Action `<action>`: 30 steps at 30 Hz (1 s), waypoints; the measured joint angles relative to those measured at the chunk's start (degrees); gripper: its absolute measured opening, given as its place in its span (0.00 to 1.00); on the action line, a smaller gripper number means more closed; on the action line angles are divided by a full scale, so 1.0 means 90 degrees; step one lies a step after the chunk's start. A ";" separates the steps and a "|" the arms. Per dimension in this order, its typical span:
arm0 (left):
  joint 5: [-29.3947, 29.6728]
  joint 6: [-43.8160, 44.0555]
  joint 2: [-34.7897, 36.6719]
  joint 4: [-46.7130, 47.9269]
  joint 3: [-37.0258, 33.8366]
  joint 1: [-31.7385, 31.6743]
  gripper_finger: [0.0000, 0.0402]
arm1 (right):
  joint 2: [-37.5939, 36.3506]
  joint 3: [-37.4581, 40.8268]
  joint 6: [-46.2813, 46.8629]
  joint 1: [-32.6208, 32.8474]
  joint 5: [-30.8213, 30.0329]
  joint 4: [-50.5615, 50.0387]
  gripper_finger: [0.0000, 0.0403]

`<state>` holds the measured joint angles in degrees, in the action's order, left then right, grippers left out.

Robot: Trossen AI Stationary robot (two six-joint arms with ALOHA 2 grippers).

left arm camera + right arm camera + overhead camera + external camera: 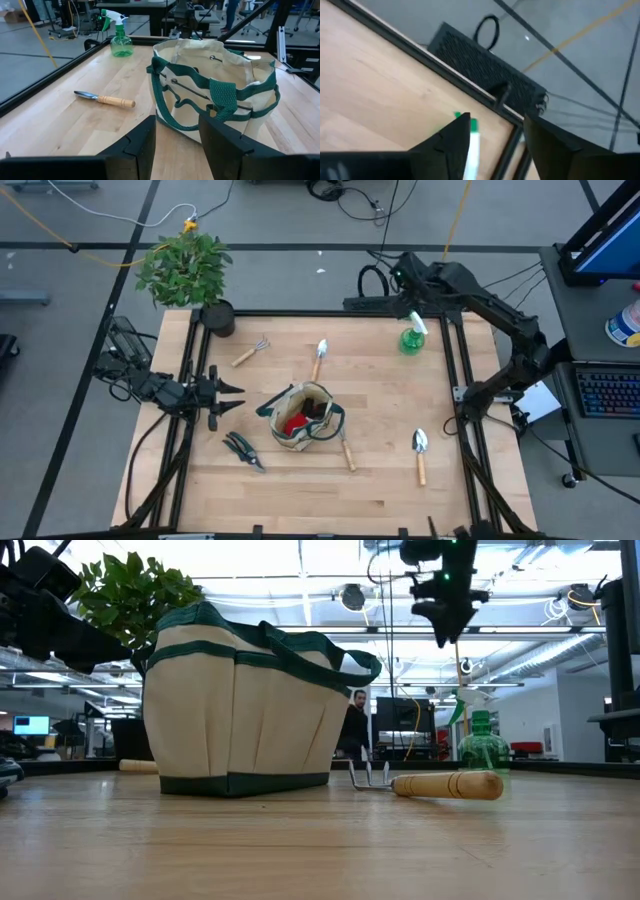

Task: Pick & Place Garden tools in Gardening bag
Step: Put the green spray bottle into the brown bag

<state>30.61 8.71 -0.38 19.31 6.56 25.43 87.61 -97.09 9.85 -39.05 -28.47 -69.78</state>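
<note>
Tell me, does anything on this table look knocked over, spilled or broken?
Nothing stands out. The gardening bag stands upright, the green spray bottle is upright too, and the trowels, rake and pruning shears simply lie flat on the wood.

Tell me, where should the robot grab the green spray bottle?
Probably the narrow neck under the white trigger of the spray bottle, coming from straight above. It stands upright, and the right gripper hovers open nearby, so the jaws could close around the neck.
</note>
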 joint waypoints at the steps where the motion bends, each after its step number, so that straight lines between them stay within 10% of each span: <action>1: 0.0000 0.0002 0.0000 0.0000 -0.0002 0.0000 0.38 | 0.0002 0.0049 0.0000 -0.0104 0.0020 -0.0039 0.47; 30: 0.0160 0.0007 0.0000 0.0000 0.0000 -0.0002 0.38 | 0.0007 0.1934 -0.0017 -0.0791 0.1279 0.0655 0.59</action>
<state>32.05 8.78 -0.38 19.31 6.57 25.41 87.68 -79.68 9.69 -46.17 -16.95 -63.88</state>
